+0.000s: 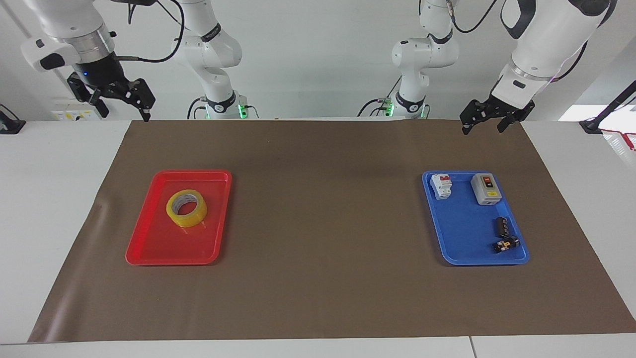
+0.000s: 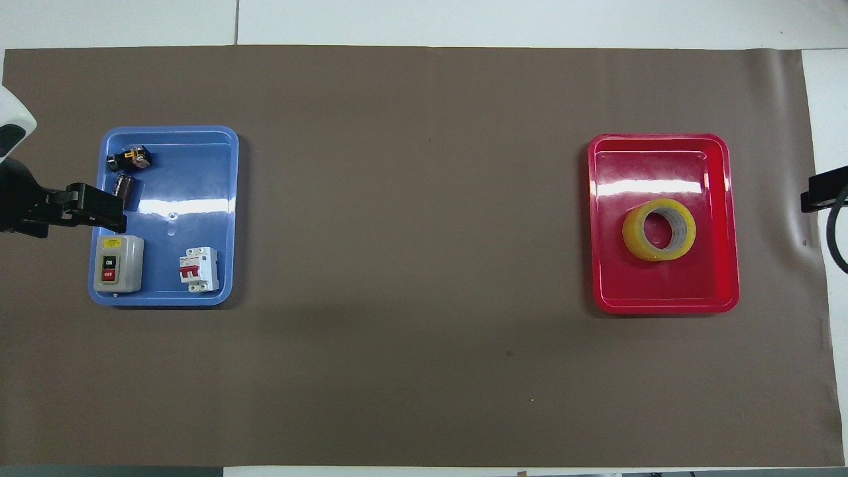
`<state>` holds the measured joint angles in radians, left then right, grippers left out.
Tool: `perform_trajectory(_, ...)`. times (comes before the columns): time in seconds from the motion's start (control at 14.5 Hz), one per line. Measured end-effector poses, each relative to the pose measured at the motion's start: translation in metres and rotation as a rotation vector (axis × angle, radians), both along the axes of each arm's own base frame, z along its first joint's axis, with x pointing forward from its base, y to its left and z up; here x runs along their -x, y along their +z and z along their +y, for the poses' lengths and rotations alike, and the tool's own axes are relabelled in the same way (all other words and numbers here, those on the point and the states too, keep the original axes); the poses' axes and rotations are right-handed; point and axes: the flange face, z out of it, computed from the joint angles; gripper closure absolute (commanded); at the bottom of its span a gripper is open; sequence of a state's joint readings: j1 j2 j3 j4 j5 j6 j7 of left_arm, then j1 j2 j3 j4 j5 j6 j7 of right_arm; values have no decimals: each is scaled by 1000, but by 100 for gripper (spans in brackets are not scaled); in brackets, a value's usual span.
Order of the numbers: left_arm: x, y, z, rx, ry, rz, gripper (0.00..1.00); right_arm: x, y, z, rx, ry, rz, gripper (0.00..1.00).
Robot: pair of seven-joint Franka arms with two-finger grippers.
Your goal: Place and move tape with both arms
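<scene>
The tape (image 1: 187, 208), a yellow roll with a white core, lies flat in the red tray (image 1: 149, 248) at the right arm's end of the table; it also shows in the overhead view (image 2: 659, 230). My right gripper (image 1: 124, 112) is open and empty, raised high over the brown mat's edge at the right arm's end, well apart from the tape. Only its edge (image 2: 823, 191) shows in the overhead view. My left gripper (image 1: 483, 128) is open and empty, up in the air over the mat's edge at the left arm's end, where the arm waits.
A blue tray (image 1: 462, 238) at the left arm's end holds a grey switch box (image 1: 485, 189), a white breaker (image 1: 441, 186) and two small black parts (image 1: 503, 226). The bases of my own two arms (image 1: 218, 99) stand at the robots' edge. A brown mat (image 1: 323, 223) covers the table.
</scene>
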<state>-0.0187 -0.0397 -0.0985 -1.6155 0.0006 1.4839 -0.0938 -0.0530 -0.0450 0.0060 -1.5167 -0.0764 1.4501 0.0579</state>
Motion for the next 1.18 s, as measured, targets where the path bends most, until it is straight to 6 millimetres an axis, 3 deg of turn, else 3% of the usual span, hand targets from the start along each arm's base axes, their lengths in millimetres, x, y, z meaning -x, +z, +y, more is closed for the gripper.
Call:
perform_trajectory(0.35,0,0,0,0,0,0,0,-1,-5,24,1,15,6,0)
perform_trajectory(1.18,0,0,0,0,0,0,0,0,-5,25,-1,80,14,0)
